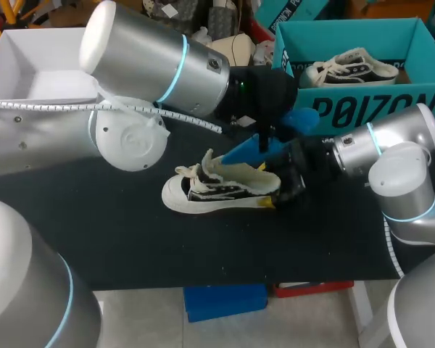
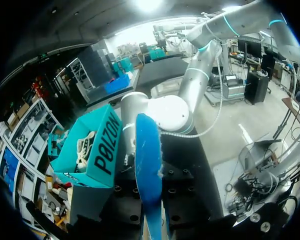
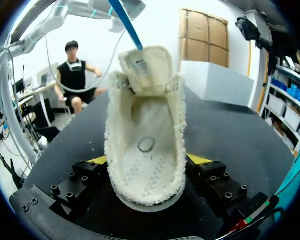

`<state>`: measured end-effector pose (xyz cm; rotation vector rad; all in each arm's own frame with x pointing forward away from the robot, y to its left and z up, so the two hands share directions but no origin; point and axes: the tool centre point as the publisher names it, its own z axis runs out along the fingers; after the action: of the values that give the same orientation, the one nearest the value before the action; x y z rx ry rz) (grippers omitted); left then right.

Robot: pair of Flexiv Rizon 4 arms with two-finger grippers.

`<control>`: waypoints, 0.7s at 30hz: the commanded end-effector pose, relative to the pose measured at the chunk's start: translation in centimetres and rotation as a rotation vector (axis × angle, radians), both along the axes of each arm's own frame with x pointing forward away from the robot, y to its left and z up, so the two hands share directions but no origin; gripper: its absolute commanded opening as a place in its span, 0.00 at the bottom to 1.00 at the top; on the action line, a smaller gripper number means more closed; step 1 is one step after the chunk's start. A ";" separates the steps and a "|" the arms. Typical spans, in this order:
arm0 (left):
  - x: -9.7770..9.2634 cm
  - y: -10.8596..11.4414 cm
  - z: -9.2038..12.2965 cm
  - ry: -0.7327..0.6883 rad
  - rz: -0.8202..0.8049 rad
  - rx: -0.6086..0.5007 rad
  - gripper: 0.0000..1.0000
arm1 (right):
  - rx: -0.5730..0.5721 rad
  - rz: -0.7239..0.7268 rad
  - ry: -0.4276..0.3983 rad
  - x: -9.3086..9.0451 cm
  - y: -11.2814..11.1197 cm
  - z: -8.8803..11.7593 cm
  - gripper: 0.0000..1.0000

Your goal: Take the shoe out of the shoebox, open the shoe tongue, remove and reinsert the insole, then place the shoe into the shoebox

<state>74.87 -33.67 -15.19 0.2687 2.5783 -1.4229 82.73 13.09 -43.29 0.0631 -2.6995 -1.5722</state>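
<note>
A white low-top shoe (image 1: 217, 190) with black stripes stands on its sole on the black table (image 1: 130, 232), tongue pulled up. My right gripper (image 1: 279, 190) holds its heel; in the right wrist view the yellow fingertips (image 3: 97, 160) press both sides of the shoe (image 3: 147, 135), whose inside shows open. My left gripper (image 1: 264, 138) hangs just above the shoe, shut on a blue insole (image 1: 250, 150). The insole (image 2: 148, 175) sticks out ahead of the left gripper (image 2: 152, 222), and its thin edge (image 3: 126, 24) shows above the tongue. The teal shoebox (image 1: 370, 109) stands at the back right.
A second white shoe (image 1: 355, 67) lies inside the teal shoebox (image 2: 97, 150). A white open box (image 1: 29, 65) stands at the back left, partly hidden by my left arm. My right arm (image 2: 165, 112) comes in low across the table's right side.
</note>
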 end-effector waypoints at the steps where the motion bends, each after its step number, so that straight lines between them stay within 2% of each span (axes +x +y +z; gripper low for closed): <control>1: 0.0 0.2 0.0 -0.002 -0.001 -0.001 0.00 | -0.002 0.000 0.001 0.1 -0.1 -0.2 0.00; 3: -0.7 2.1 -0.1 0.104 0.073 -0.047 0.00 | -0.002 0.000 0.001 0.1 -0.1 -0.2 0.00; 4: -1.3 2.4 0.3 0.148 0.090 -0.059 0.00 | -0.002 0.000 0.001 0.1 -0.1 -0.2 0.00; 5: -1.2 2.6 0.7 0.127 0.128 -0.081 0.00 | -0.002 0.000 0.001 0.1 -0.1 -0.2 0.00; 7: -1.9 2.5 1.8 0.215 0.139 -0.135 0.00 | -0.002 0.000 0.001 0.1 -0.1 -0.2 0.00; 15: -2.1 3.5 5.5 0.279 0.154 -0.268 0.00 | -0.002 0.000 0.001 0.1 -0.1 -0.2 0.00; 21: -2.0 3.8 5.8 0.333 0.146 -0.300 0.00 | -0.002 0.000 0.001 0.1 -0.1 -0.2 0.00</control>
<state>72.82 -30.77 -9.03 -0.2283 2.5335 -1.8415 82.73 13.09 -43.29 0.0631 -2.6996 -1.5722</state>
